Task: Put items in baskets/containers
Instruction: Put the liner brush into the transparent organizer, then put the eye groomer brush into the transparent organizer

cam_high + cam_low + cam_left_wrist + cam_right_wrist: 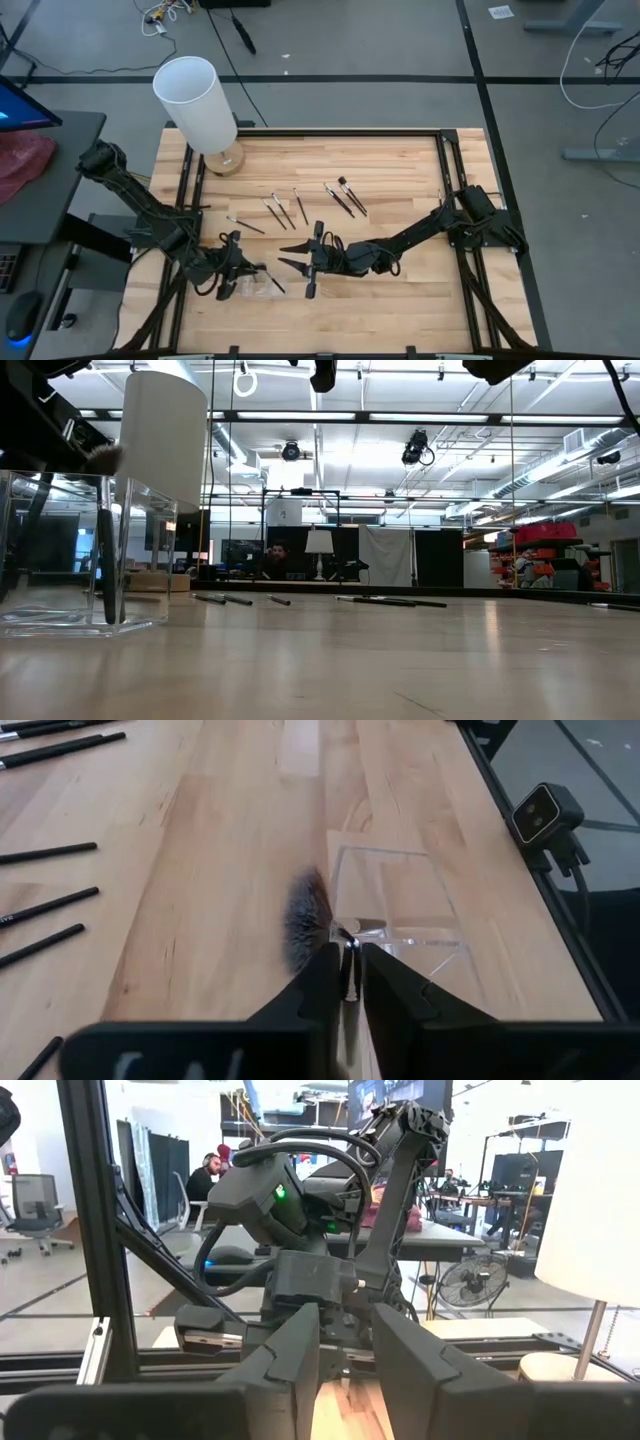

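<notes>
Wooden table (400, 290), high view: left gripper (262, 272) over clear tray (248, 287) near front edge; right gripper (297, 256) spread, empty, beside it; loose brushes (345, 197) beyond. Left wrist view: fingers (320, 982) clamp tufted brush (312, 915) at tray rim. No legible writing.

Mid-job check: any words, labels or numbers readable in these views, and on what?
None can be read.
White sheet on the floor, high view: marks too small to read.
Red signs in the room, low view: blurred, unreadable.
Brush held by the left end effector: no print visible.
</notes>
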{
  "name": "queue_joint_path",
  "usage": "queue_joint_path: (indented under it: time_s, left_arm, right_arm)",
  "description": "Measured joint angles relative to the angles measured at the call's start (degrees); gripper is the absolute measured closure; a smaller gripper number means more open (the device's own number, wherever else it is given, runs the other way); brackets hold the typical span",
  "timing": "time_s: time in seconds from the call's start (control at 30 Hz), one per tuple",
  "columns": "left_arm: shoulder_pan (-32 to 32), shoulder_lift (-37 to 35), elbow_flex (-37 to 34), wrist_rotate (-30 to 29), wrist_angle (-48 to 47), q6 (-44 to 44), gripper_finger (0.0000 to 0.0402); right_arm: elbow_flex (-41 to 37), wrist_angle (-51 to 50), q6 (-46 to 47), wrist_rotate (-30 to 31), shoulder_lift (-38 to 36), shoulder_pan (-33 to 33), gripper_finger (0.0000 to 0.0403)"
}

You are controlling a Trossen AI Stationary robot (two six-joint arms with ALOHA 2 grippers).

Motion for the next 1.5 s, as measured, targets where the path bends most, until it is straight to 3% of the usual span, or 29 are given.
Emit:
queue_joint_path:
  time_s: [0.43, 0.73, 1.0, 1.23, 1.5]
  left_arm:
    - [0.0, -1.73, 0.56, 1.46, -0.51, 2.48, 0.026]
    - [0.0, -8.36, 5.65, 1.49, -4.71, 9.02, 0.0268]
    - [-0.37, -10.51, 12.85, 1.36, -16.93, 10.38, 0.0282]
    - [-3.08, -10.51, 15.82, -2.96, -24.21, 9.24, 0.0291]
    - [-4.66, -10.47, 11.58, -10.0, -26.36, 5.91, 0.0291]
  right_arm:
    - [0.0, -0.03, -0.01, 0.01, 0.02, 0.0, 0.0305]
    - [0.0, -0.08, -0.02, 0.01, 0.02, 0.0, 0.0305]
    - [0.0, -2.39, 1.05, 0.08, -0.55, 0.28, 0.0305]
    - [0.02, -20.81, 13.72, 4.97, -6.04, 0.1, 0.0305]
    - [0.02, -44.35, 28.82, 7.45, -7.16, -4.17, 0.0303]
